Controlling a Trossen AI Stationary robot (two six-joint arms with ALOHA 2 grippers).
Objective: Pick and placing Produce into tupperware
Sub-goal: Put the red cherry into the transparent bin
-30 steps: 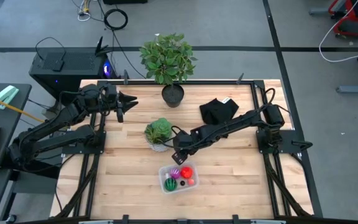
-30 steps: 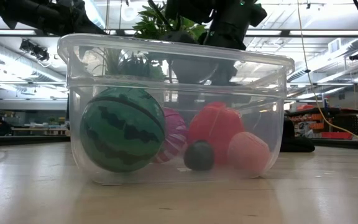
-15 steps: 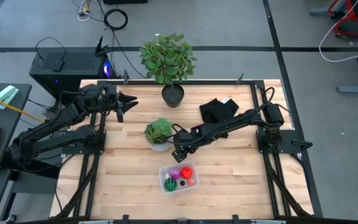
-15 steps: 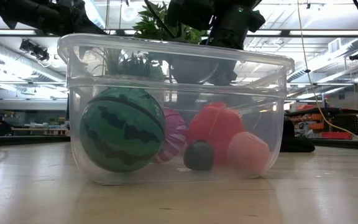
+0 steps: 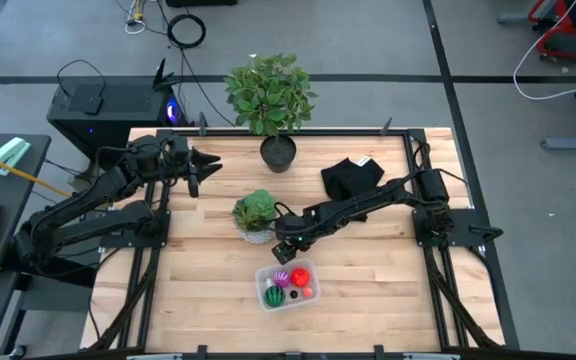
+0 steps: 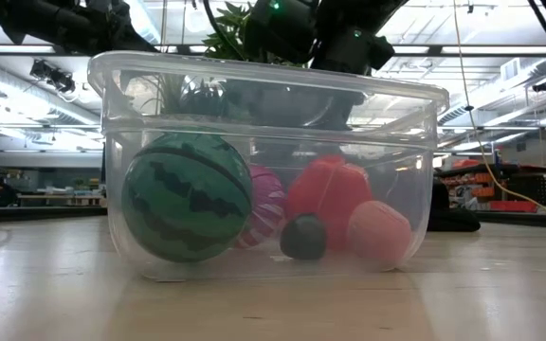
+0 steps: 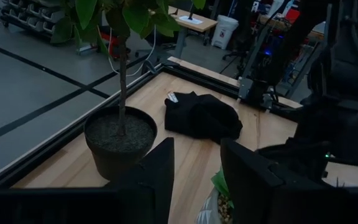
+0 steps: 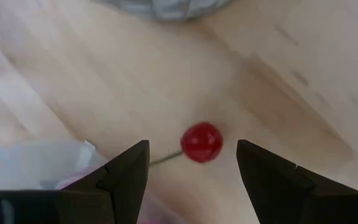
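Observation:
The clear tupperware stands near the table's front middle. It holds a green striped ball, a purple piece, a red piece, a small dark one and a pink-red one. A tiny red cherry-like piece with a thin stem lies on the wood between the tub and the small potted plant. My right gripper hovers over it, open, one finger on either side of it, touching nothing. My left gripper is open and empty at the far left.
A tall potted plant in a dark pot stands at the far edge. A black cloth lies at the far right. The small plant's white pot is close beyond the cherry, and the tub's corner is right beside my right gripper.
My right gripper has moved a little lower, toward the table top. The tub and the pieces in it have stayed still.

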